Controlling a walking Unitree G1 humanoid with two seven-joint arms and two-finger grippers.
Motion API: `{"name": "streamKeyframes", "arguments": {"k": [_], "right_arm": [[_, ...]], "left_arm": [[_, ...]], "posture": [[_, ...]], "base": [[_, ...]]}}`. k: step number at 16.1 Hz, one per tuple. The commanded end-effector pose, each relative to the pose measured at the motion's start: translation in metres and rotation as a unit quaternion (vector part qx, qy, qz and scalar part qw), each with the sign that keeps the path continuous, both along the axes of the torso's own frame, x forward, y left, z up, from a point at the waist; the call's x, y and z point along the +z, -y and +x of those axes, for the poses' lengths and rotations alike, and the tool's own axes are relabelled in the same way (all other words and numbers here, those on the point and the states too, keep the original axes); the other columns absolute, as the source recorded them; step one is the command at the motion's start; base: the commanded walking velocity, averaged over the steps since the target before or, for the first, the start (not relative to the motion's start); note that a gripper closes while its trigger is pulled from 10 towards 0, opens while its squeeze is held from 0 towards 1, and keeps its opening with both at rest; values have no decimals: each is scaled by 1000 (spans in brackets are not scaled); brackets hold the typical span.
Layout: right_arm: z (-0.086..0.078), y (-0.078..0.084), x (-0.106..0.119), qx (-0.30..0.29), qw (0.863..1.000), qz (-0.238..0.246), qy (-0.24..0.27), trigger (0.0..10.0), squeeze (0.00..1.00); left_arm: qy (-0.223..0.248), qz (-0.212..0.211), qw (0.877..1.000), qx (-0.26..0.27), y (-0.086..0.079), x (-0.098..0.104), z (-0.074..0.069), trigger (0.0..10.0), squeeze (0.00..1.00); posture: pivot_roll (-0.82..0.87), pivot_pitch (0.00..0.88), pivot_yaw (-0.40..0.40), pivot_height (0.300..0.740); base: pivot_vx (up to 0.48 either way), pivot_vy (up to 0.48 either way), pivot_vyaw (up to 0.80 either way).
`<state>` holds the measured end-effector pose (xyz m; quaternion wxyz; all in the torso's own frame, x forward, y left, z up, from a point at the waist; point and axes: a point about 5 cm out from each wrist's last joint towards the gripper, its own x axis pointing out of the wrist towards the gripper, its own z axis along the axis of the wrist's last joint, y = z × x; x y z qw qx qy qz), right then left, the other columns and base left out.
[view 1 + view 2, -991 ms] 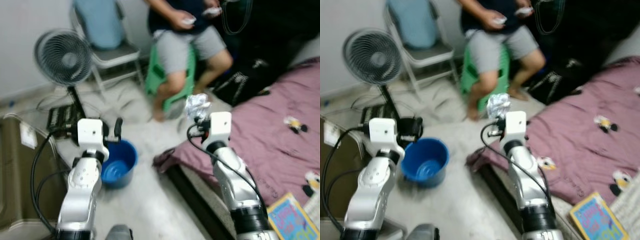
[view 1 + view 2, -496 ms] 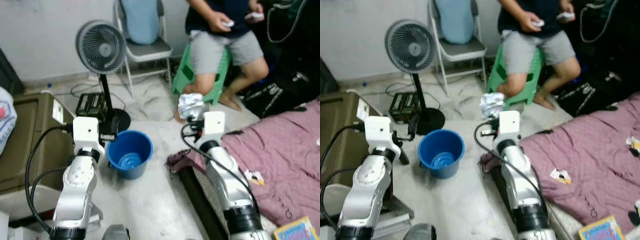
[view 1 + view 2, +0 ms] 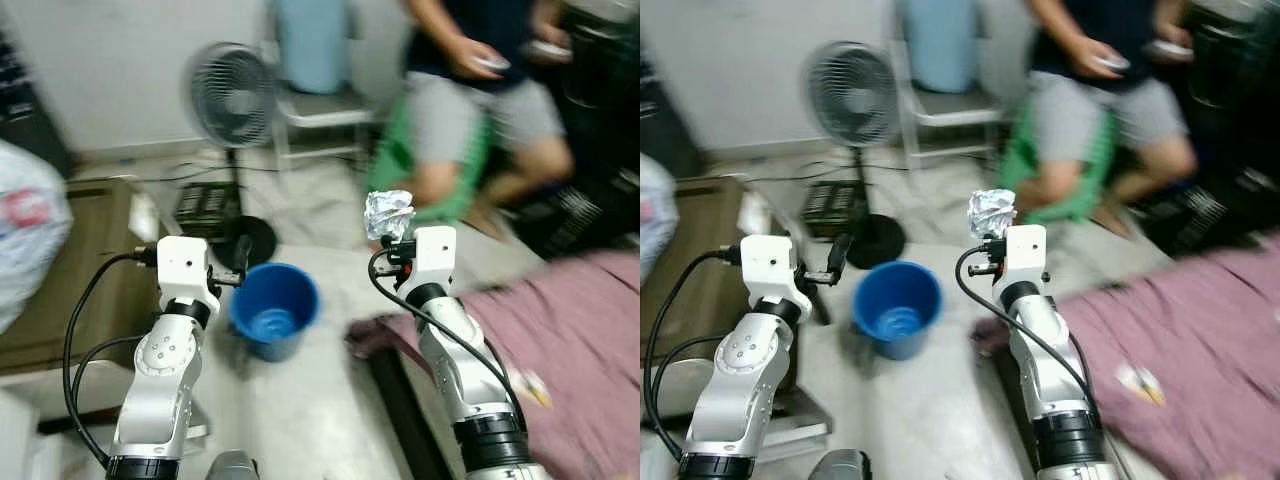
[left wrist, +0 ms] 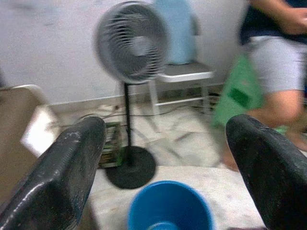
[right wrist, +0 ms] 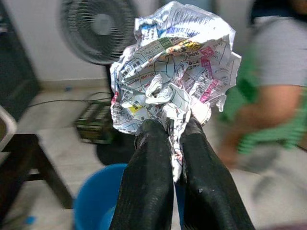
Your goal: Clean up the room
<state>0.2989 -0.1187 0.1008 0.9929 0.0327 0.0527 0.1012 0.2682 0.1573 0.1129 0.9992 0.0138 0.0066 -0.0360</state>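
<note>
My right gripper (image 3: pixel 392 237) is shut on a crumpled ball of newspaper (image 3: pixel 388 213), held up in the air to the right of a blue bucket (image 3: pixel 273 309) that stands on the pale floor. In the right wrist view the newspaper ball (image 5: pixel 175 81) bulges above the two black fingers (image 5: pixel 149 182), with the bucket (image 5: pixel 98 196) below. My left gripper (image 3: pixel 240 262) hovers open just left of the bucket; the left wrist view looks between its fingertips (image 4: pixel 72 167) at the bucket rim (image 4: pixel 169 206).
A standing fan (image 3: pixel 232 100) with a black round base is behind the bucket, next to a folding chair (image 3: pixel 315 100). A person (image 3: pixel 480 90) sits on a green stool at the back right. A purple bed cover (image 3: pixel 560 330) lies right, a brown box (image 3: pixel 60 270) left.
The camera has turned left, so the whole scene slid right and blurred. My right gripper still holds the newspaper ball, and both arms have shifted and turned beside the bucket.
</note>
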Motion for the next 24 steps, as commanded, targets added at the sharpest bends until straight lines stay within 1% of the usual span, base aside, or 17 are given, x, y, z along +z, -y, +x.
{"name": "streamKeyframes", "arguments": {"k": [1,5,11,17,19,24], "right_arm": [[1,-2,4,4,1000,1,6,10000,0],[1,-2,4,6,1000,2,5,10000,0],[1,-3,3,5,1000,1,3,10000,0],[1,-4,3,10,1000,1,3,10000,0],[1,-5,3,12,1000,0,5,10000,0],[2,-5,4,12,1000,1,6,10000,0]], "left_arm": [[7,3,1000,-7,0,4,0,10000,0],[7,2,1000,-8,0,4,1,10000,0],[7,2,1000,-9,1,4,1,10000,0],[7,2,1000,-8,2,4,1,10000,0],[7,2,1000,0,1,4,1,10000,0],[7,6,1000,-1,2,4,1,10000,0]], "posture": [[12,20,-67,740],[14,20,-68,740],[11,19,-66,740],[12,19,-67,740],[16,17,-69,740],[18,12,-71,740]], "base": [[274,0,794],[277,0,500],[277,0,0],[277,0,670],[0,0,800],[0,0,800]]}}
